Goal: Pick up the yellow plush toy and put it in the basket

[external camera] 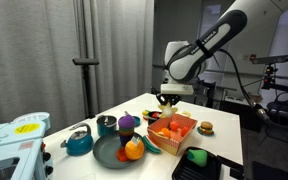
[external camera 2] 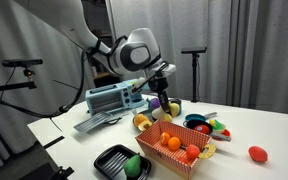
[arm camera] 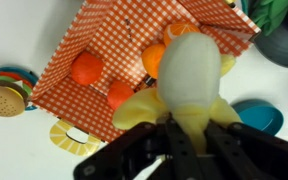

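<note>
Yellow plush toy point(arm camera: 189, 72), one; basket point(arm camera: 96, 45), one.

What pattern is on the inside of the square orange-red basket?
Red-and-white check across the basket floor, clearest in the wrist view.

Plush toy point(arm camera: 189, 70) hangs over the basket point(arm camera: 104, 35) edge, fruit point(arm camera: 86, 68) lying inside

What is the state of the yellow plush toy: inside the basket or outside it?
Outside: the gripper is shut on the yellow plush toy, holding it above the basket.
</note>
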Motion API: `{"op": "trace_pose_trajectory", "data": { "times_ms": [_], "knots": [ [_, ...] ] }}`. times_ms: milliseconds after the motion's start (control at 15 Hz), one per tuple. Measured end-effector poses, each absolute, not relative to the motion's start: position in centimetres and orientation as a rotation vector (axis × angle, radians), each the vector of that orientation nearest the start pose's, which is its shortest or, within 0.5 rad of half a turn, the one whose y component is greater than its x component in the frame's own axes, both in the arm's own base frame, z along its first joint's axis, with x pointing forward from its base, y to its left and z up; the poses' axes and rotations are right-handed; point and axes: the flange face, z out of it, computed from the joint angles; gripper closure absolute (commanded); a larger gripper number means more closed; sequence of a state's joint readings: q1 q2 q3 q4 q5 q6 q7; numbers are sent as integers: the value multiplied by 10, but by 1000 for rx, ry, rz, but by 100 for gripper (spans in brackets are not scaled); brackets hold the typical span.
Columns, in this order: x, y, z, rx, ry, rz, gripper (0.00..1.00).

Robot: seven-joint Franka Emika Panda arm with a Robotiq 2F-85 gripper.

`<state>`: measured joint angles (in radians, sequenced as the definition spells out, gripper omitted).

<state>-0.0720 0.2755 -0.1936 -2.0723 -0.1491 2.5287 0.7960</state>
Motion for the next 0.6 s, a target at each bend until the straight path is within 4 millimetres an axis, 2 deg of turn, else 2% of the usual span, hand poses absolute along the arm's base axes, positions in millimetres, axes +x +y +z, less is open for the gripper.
{"op": "trace_pose_trajectory", "data": {
  "times_ms": [333,400,467,600],
  "knots": [
    [589,-165,295,-2868,1527,-298,97],
    [591,-167,293,-2868,1537,-293,64],
    [592,-169,291,-2868,1544,-288,62],
    [593,-171,289,-2871,1552,-275,49]
  ]
}}
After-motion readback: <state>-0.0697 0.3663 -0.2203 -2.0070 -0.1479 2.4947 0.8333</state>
